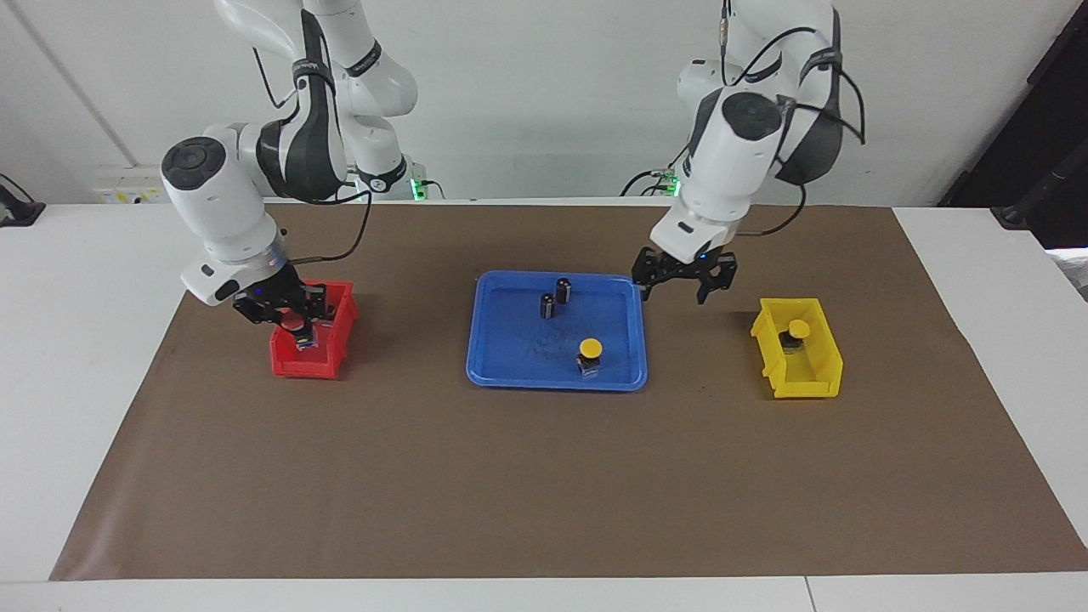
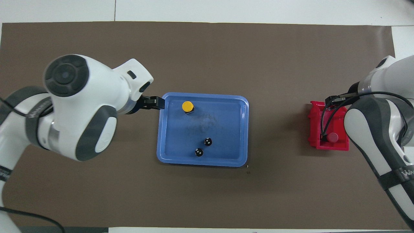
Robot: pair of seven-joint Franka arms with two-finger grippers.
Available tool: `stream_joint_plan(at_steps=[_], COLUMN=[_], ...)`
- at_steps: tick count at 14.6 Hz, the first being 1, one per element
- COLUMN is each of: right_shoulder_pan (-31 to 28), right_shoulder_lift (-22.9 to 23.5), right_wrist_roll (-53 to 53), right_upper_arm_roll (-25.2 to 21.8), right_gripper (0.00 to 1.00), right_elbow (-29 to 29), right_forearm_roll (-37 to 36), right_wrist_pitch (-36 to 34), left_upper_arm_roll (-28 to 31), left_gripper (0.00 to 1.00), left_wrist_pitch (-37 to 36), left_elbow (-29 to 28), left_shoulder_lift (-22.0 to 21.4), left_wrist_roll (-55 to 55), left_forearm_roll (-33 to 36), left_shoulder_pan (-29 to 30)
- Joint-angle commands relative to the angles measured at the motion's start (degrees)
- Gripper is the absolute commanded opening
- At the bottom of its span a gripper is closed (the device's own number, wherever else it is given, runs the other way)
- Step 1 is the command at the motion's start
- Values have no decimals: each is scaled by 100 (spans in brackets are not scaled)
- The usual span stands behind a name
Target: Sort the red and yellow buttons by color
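One yellow button [image 1: 590,348] stands in the blue tray [image 1: 501,374], also in the overhead view [image 2: 187,106]. A second yellow button [image 1: 797,330] sits in the yellow bin [image 1: 807,378]. My left gripper [image 1: 682,293] is open and empty, over the mat between the tray and the yellow bin. My right gripper [image 1: 286,313] is over the red bin [image 1: 302,364], closed on a red button [image 1: 293,322]. A second red button lies in the red bin, as the overhead view [image 2: 332,138] shows.
Two dark capless cylinders [image 1: 563,289] [image 1: 548,306] stand in the tray's part nearer to the robots. A brown mat [image 1: 544,476] covers the table. In the overhead view my left arm hides the yellow bin, and my right arm hides part of the red bin [image 2: 315,129].
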Motion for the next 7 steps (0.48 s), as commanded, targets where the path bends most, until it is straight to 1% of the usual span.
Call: stream_joint_plan(at_steps=[1,3,4,6,7], right_shoulder_pan=[-265,-327,-283,-300,-292], right_shoulder_lift=[-295,-251,-277,-216,-207], right_wrist_roll=[-372,-416,-408,-425,-434], right_upper_arm_roll=[65,73,73,73,73], right_gripper=[11,11,11,11,11], right_elbow=[-540,-777,-891,-1058,-1207], right_forearm_roll=[-5,12,12,21,21], right_wrist_pitch=[423,747,879,1055,1257], left_upper_arm_roll=[113,122,113,105,96], left_gripper=[99,99,99,97,93], left_wrist_pitch=[-34,1,1,19,80], left_elbow=[825,1053,1124,1099,1020], left_shoulder_lift=[879,1327,1416,1417,1408], left_wrist_roll=[-355,-558,-629,-699,-778], left_forearm_roll=[-84,-75,-75,-93,-93], left_shoulder_pan=[-305,-464,-465,-465,-465])
